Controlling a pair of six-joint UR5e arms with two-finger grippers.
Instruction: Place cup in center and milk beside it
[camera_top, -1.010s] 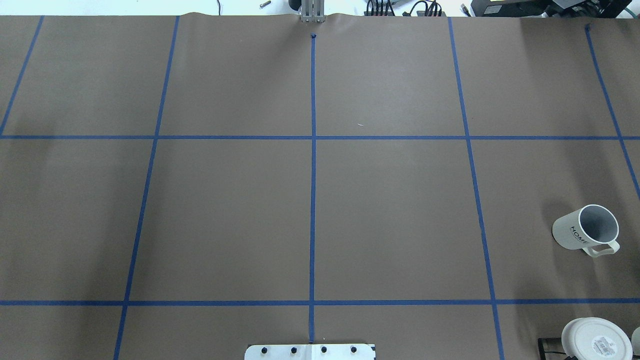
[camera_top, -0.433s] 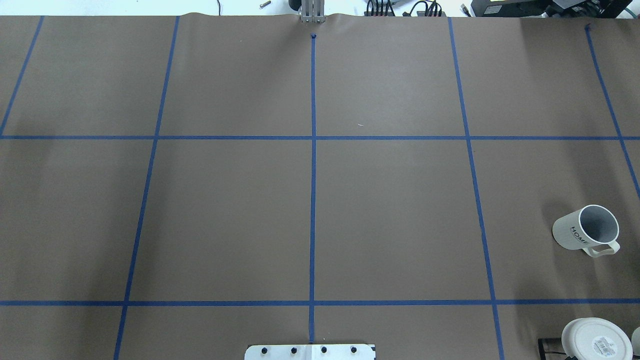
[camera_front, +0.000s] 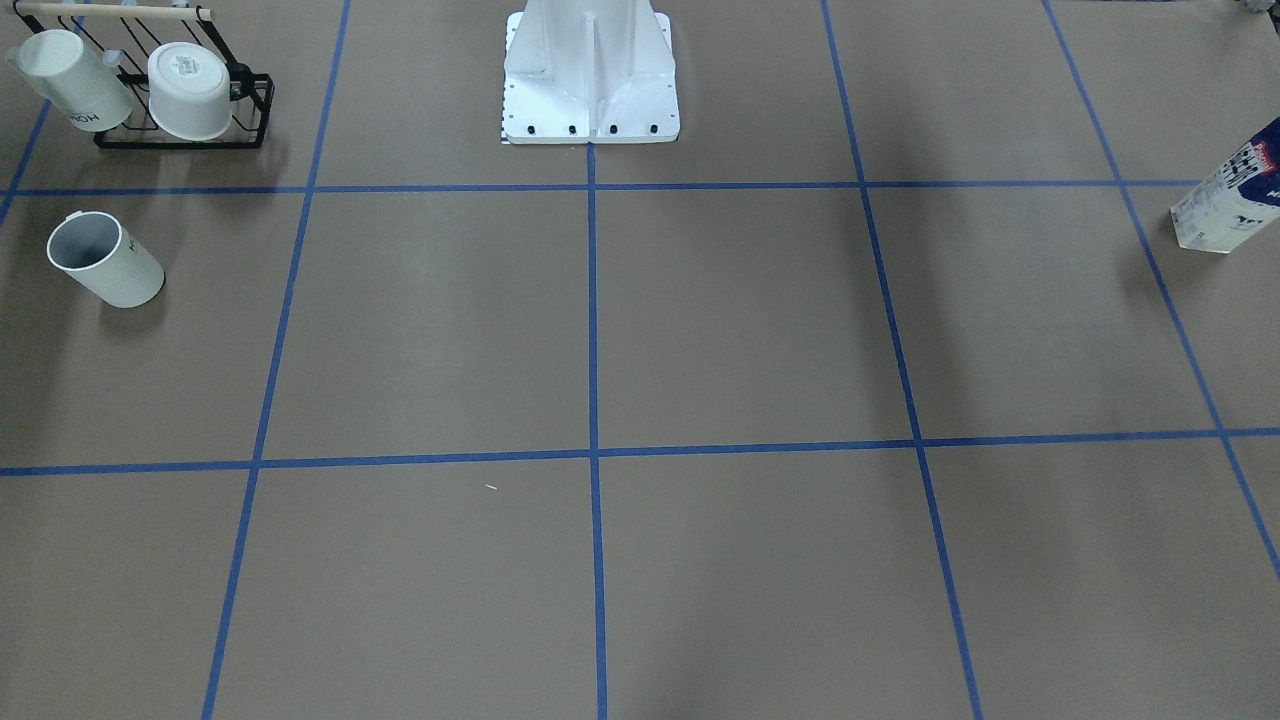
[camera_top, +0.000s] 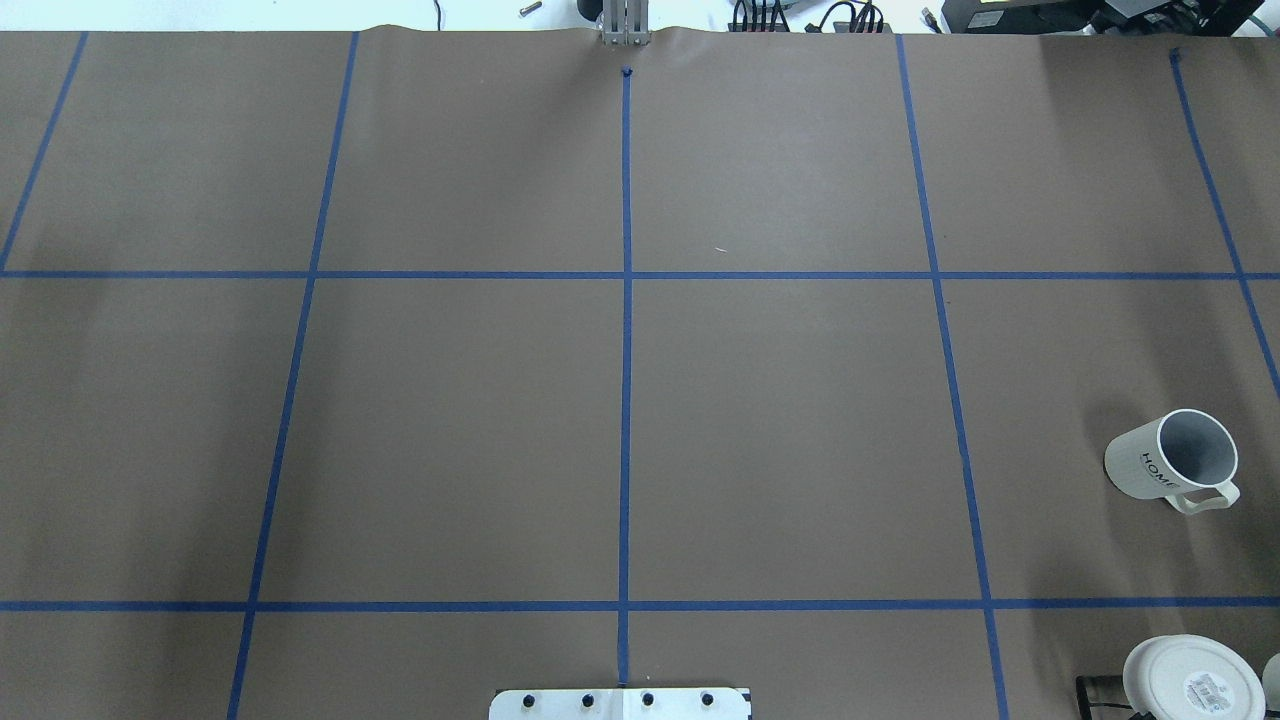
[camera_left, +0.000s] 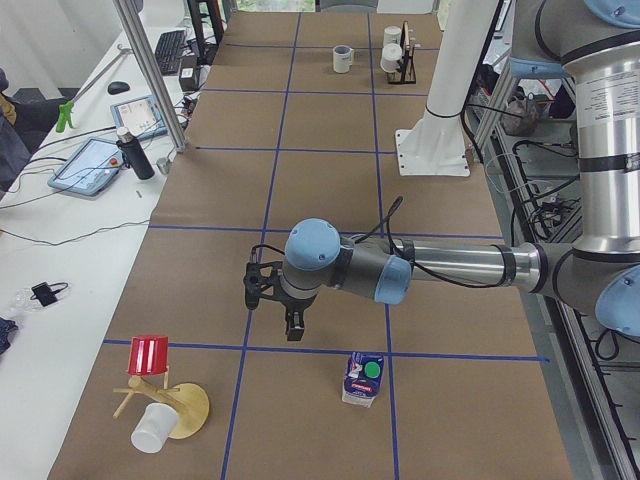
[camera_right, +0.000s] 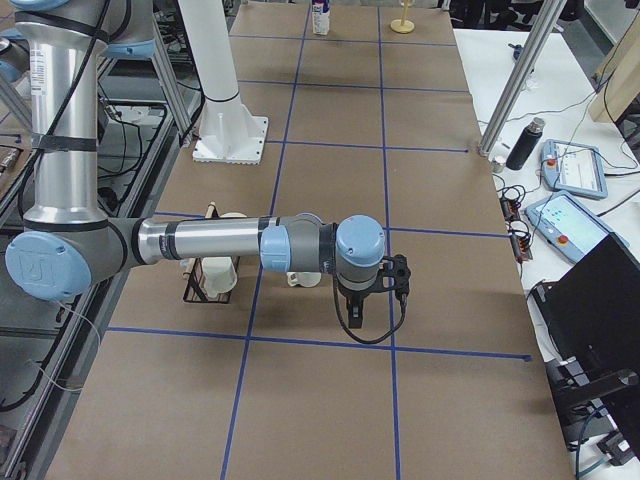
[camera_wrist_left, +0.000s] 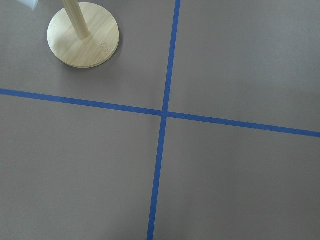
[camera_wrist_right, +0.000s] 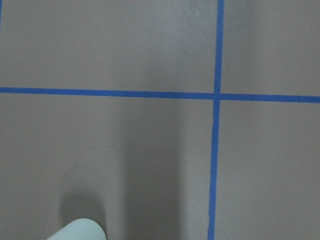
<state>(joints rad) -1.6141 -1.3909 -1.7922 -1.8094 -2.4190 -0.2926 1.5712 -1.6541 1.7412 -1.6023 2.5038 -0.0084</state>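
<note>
The cup (camera_top: 1170, 462), a white mug with a dark grey inside, stands at the table's right side in the overhead view and at the left in the front view (camera_front: 104, 261). It shows far off in the left side view (camera_left: 342, 59). The milk (camera_front: 1228, 196), a blue and white carton with a green cap, stands at the robot's left end of the table (camera_left: 363, 378). My left gripper (camera_left: 266, 290) hovers above the table a little beyond the milk. My right gripper (camera_right: 376, 294) hovers near the cup, which its arm mostly hides. Both grippers are wide open.
A black rack (camera_front: 180, 135) with two white mugs stands beside the cup, nearer the robot. A wooden stand (camera_left: 165, 405) with a red cup and a white cup is near the milk; its base shows in the left wrist view (camera_wrist_left: 83, 35). The robot's white base (camera_front: 590, 85) stands mid-table.
</note>
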